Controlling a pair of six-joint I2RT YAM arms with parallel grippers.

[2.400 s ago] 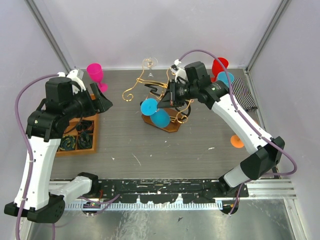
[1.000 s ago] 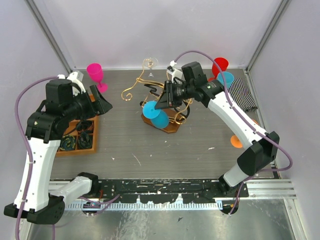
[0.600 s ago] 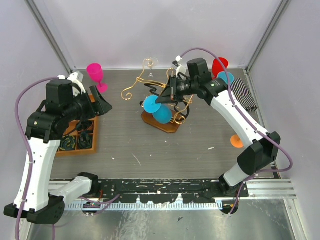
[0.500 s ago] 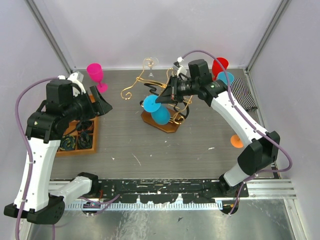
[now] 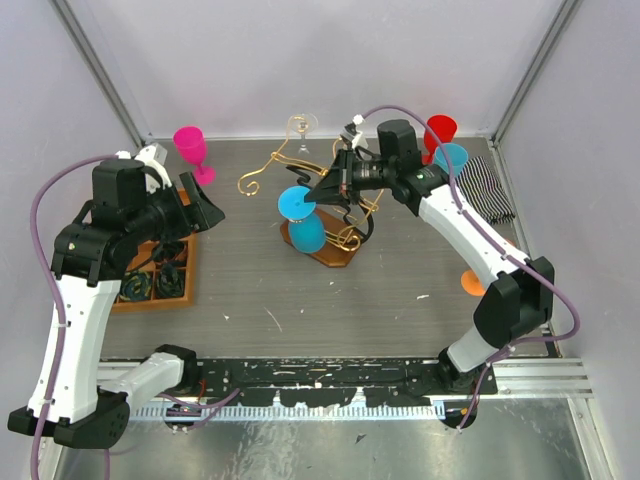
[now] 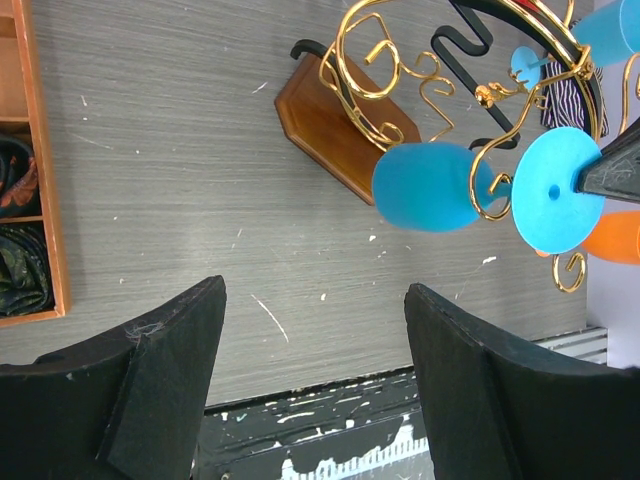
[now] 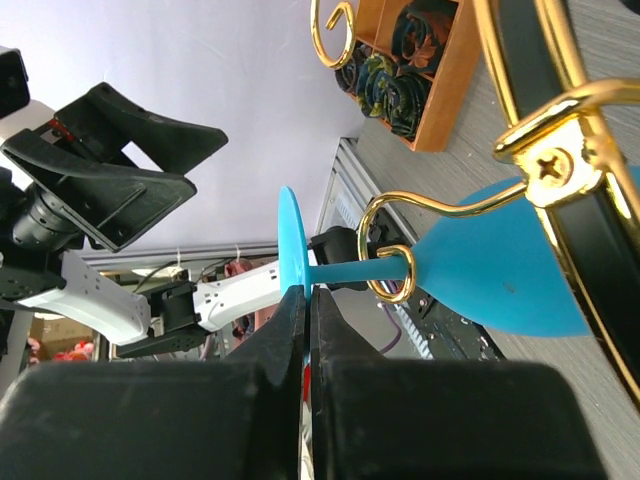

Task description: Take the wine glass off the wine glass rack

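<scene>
The wine glass rack [image 5: 345,215] of gold wire and black curves stands on its brown wooden base [image 5: 330,252] at the table's middle. A blue wine glass hangs on it, bowl [image 5: 307,237] low, flat foot [image 5: 293,202] turned left. Its stem passes through a gold ring [image 7: 390,272]. My right gripper [image 5: 318,194] is shut on the rim of the foot [image 7: 290,235], fingers [image 7: 345,420] pinching the thin disc. My left gripper [image 5: 205,205] is open and empty, well left of the rack. In the left wrist view the glass bowl [image 6: 425,187] and foot [image 6: 557,190] show beside the base [image 6: 345,125].
A pink glass [image 5: 190,145] stands back left, a clear glass [image 5: 301,125] behind the rack, red [image 5: 440,130] and blue [image 5: 450,157] glasses back right by a striped cloth [image 5: 492,190]. An orange compartment tray [image 5: 160,278] lies left. An orange glass [image 5: 472,283] lies right.
My right gripper closed in on the blue glass's foot and has drawn it left and back. The rack has shifted slightly left with it. The left arm has not moved.
</scene>
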